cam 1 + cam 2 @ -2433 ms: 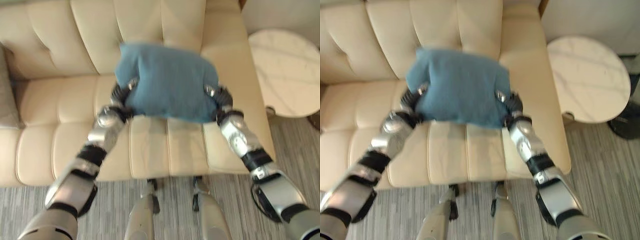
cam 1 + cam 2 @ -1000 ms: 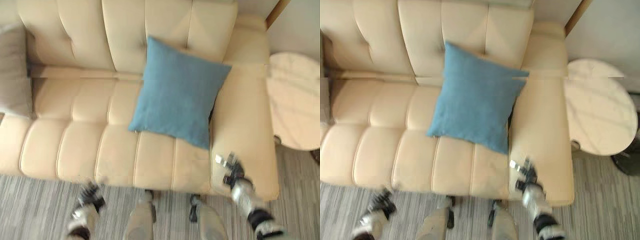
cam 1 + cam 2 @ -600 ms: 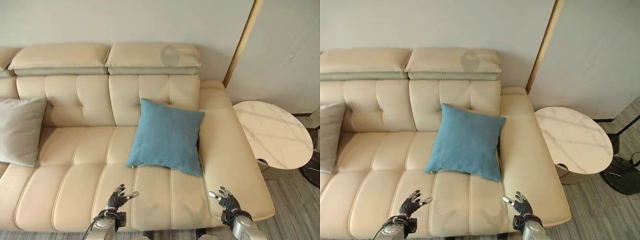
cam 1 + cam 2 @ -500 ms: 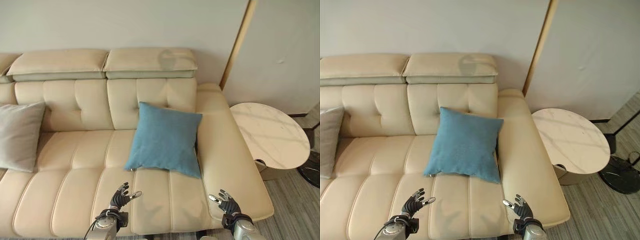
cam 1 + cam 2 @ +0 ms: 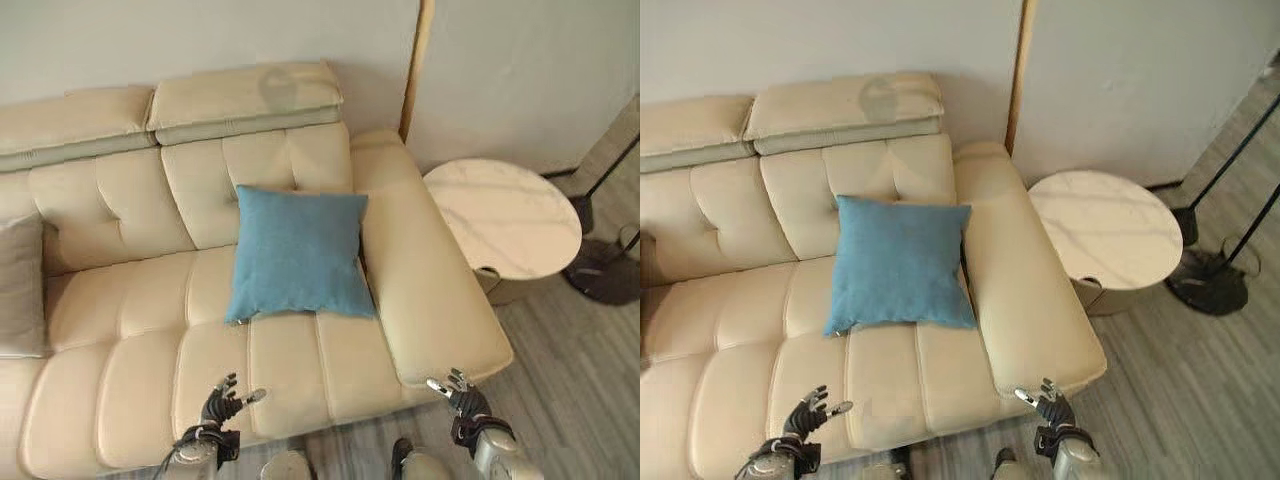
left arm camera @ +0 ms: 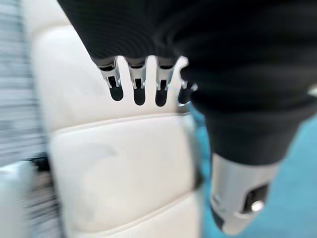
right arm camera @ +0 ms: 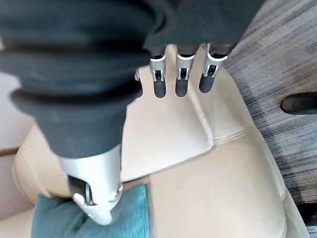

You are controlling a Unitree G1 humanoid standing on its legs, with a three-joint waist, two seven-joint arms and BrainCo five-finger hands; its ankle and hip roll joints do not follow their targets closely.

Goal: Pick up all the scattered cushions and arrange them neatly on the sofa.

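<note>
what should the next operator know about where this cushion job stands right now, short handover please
Left hand: open, holding nothing, low over the seat's front edge.
Right hand: open, holding nothing, beyond the front corner of the armrest.
Blue cushion: on the sofa, propped against the backrest beside the armrest, touched by neither hand.
Grey cushion: at the sofa's other end, leaning on the backrest.
Done: both visible cushions are on the sofa.
Left: the floor near the round side table shows no cushion; check beyond what the cameras cover for others.
</note>
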